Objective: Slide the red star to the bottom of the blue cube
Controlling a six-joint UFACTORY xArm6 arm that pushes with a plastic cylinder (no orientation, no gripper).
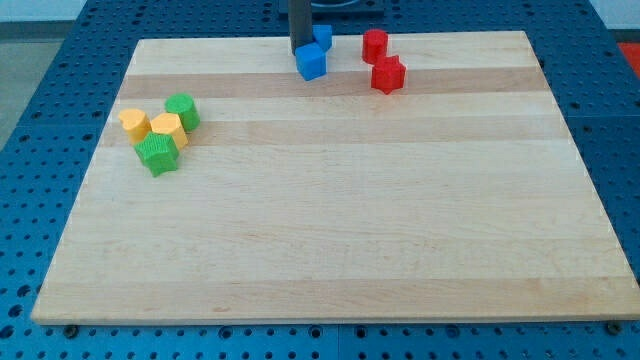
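The red star (387, 75) lies near the view's top, right of centre, on the wooden board (330, 200). The blue cube (311, 62) sits to its left, near the top edge. The dark rod comes down from the top; my tip (300, 50) stands at the cube's upper left, touching or nearly touching it. A second blue block (323, 38) is just behind the cube, right of the rod and partly hidden by it. A red cylinder (374, 45) stands just above the red star.
At the view's left is a cluster: a yellow block (134, 124), a second yellow block (167, 130), a green cylinder (182, 111) and a green star (158, 154). A blue perforated table surrounds the board.
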